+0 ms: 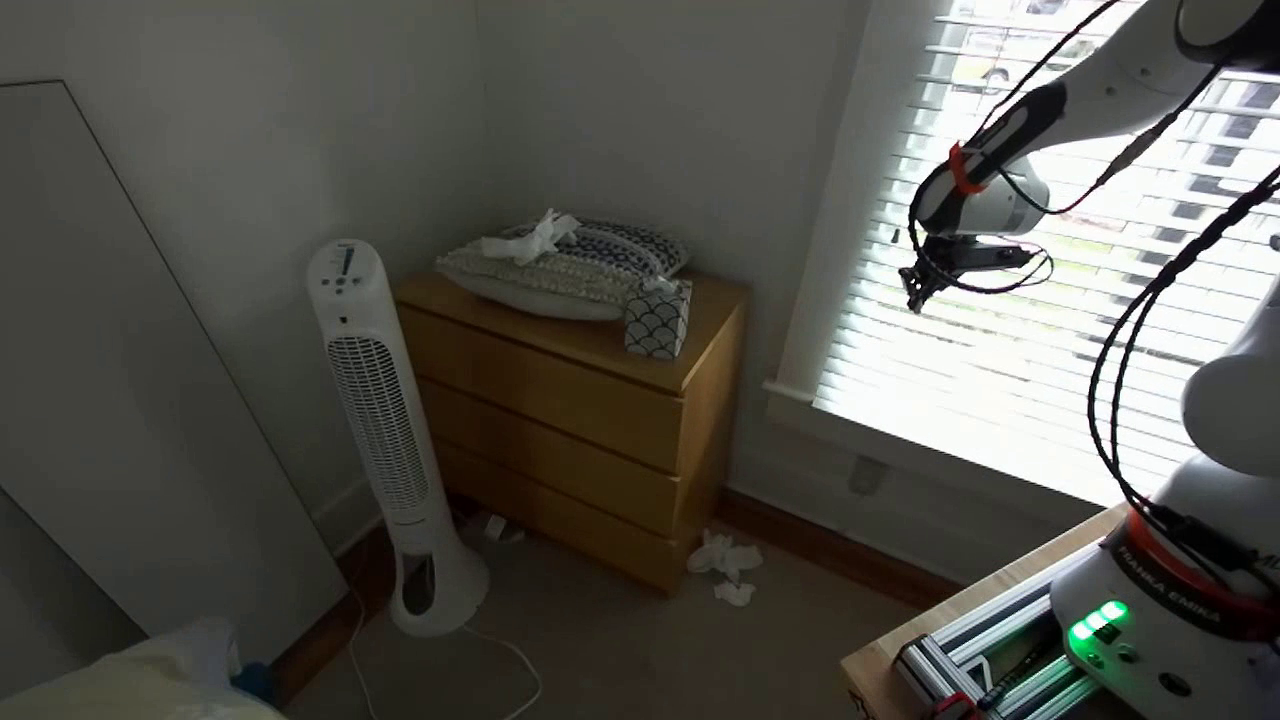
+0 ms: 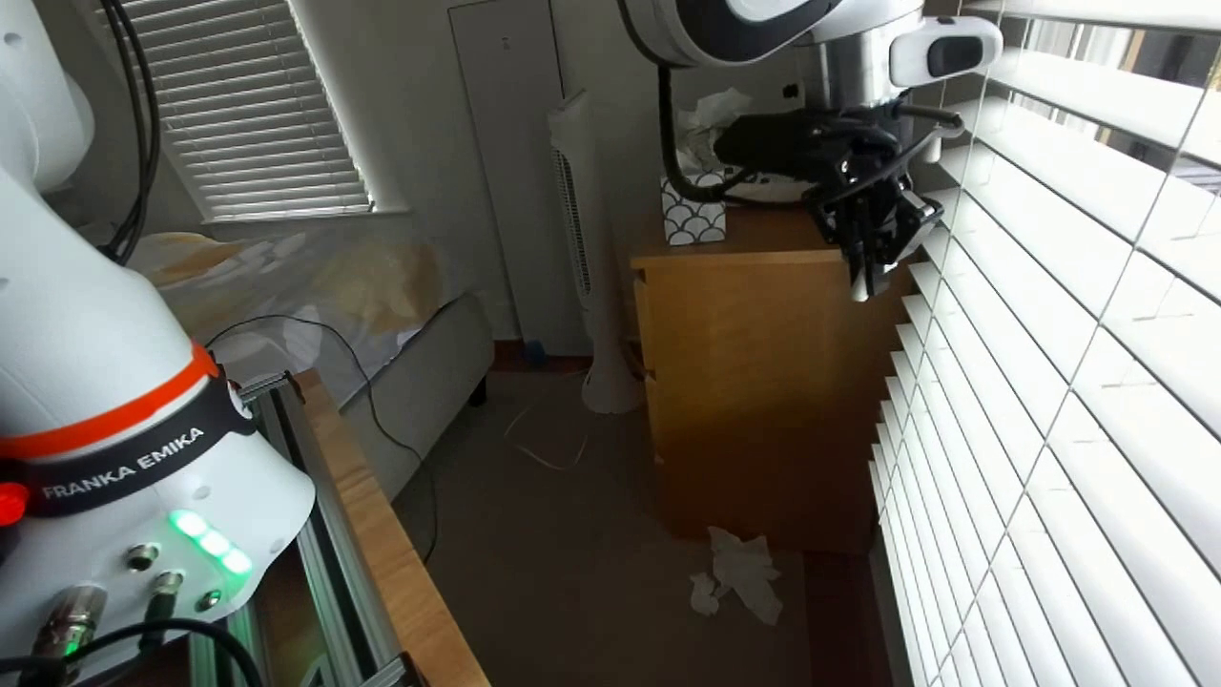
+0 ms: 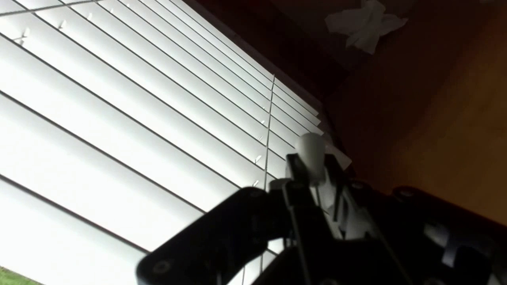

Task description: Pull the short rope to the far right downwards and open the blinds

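The white blinds (image 1: 1000,350) cover the window with many horizontal slats, and they also show in an exterior view (image 2: 1078,458) and in the wrist view (image 3: 119,138). My gripper (image 3: 311,168) has its fingertips on both sides of a white pull knob (image 3: 311,152), shut on it. A thin cord shows behind the knob; most of the rope is hidden. A second pale knob (image 3: 279,183) shows partly behind one finger. The gripper hangs close in front of the blinds in both exterior views (image 1: 915,290) (image 2: 868,272), pointing downwards.
A wooden dresser (image 2: 763,382) stands beside the window, with cushions (image 1: 590,265) and a tissue box (image 1: 657,325) on top. A white tower fan (image 1: 380,420) stands near it. Crumpled tissues (image 1: 725,560) lie on the floor. More blinds (image 2: 258,114) hang at the back.
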